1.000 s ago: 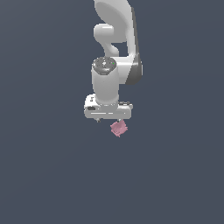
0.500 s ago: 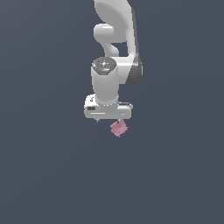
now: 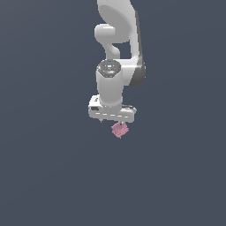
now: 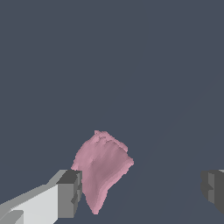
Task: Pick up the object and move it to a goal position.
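Note:
The object (image 3: 119,129) is a small pink ridged lump lying on the dark grey surface, just below the white hand of my arm in the exterior view. In the wrist view the object (image 4: 101,168) lies between my fingers, close to the one grey fingertip (image 4: 70,192) and far from the other fingertip (image 4: 214,188). My gripper (image 4: 142,190) is open wide and does not hold the lump. In the exterior view my gripper (image 3: 113,118) points straight down and the hand hides most of the fingers.
A uniform dark grey surface (image 3: 53,176) fills the scene on every side. The white arm (image 3: 117,35) rises behind the hand toward the top of the exterior view.
The hand has shifted a little to the right and turned slightly. The lump has not moved.

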Controlling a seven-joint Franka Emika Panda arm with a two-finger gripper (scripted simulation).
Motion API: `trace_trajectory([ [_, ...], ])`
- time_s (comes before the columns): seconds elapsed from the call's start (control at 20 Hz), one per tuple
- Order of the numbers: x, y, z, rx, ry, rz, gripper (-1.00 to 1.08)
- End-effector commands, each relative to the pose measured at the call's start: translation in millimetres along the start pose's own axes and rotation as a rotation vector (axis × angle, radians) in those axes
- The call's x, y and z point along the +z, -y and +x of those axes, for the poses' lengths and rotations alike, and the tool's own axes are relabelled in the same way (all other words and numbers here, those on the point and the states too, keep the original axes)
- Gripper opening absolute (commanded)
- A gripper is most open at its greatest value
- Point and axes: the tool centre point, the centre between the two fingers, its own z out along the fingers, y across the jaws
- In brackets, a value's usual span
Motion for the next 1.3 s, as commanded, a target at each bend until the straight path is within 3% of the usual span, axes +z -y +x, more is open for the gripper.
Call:
trace_trajectory([
  [0.0,3,4,-3,0.046,0.0,-0.001,1.0],
  [1.25,40,42,-33,0.568,-0.011,-0.013,1.0],
])
